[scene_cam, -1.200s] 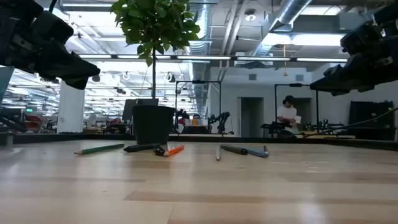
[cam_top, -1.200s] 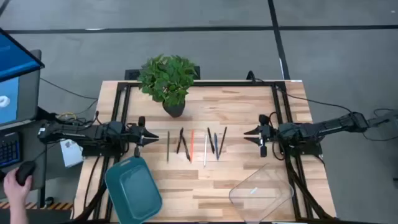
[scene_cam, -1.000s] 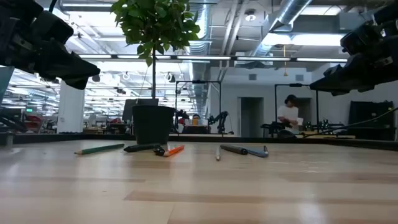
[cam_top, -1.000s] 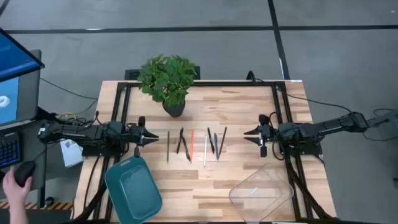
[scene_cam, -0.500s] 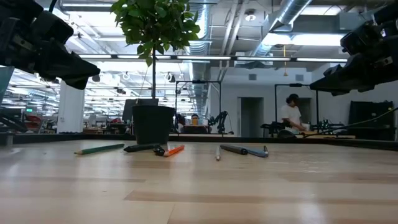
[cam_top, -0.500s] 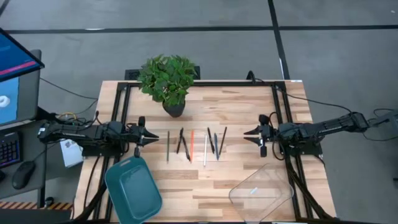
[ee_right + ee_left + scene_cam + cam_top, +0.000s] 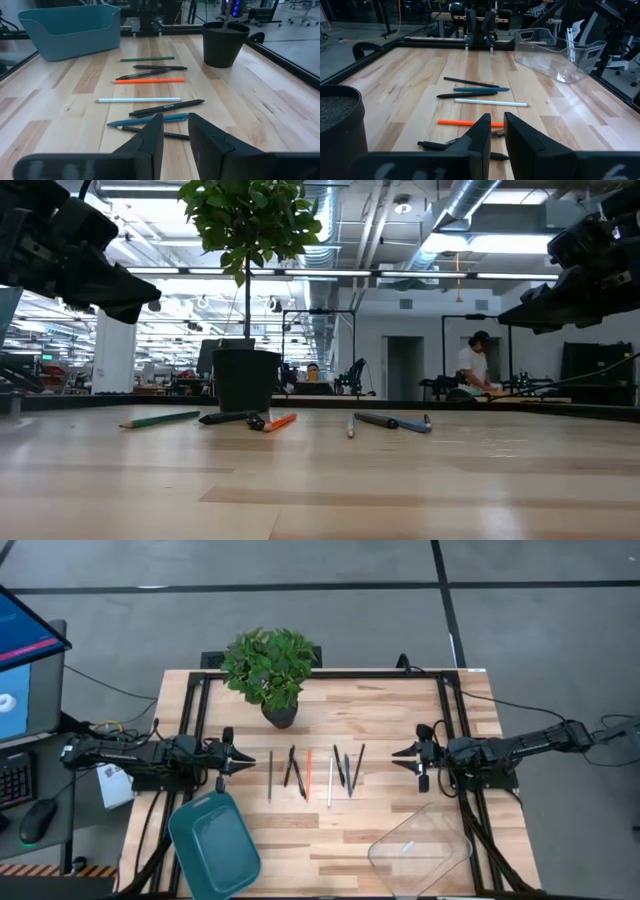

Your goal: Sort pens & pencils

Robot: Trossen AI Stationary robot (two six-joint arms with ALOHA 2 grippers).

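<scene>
Several pens & pencils lie flat side by side on the middle of the wooden table (image 7: 400,710): an olive one (image 7: 270,775), two crossed black ones (image 7: 293,770), an orange one (image 7: 309,770), a white one (image 7: 330,782), a teal one (image 7: 347,776) and further black ones (image 7: 359,764). My left gripper (image 7: 243,762) hovers left of the row, pointing at it nearly level; its fingers (image 7: 481,131) stand a narrow gap apart with nothing between. My right gripper (image 7: 397,752) hovers right of the row, narrowly open (image 7: 175,120) and holding nothing.
A potted plant (image 7: 270,665) stands at the table's far side, behind the row. A teal bin (image 7: 215,845) sits at the near left corner and a clear plastic container (image 7: 420,845) at the near right. People move in the room beyond the table.
Both arms and all pens & pencils have kept still. A person's hand that rested on a mouse off the table's left side has withdrawn out of view.
</scene>
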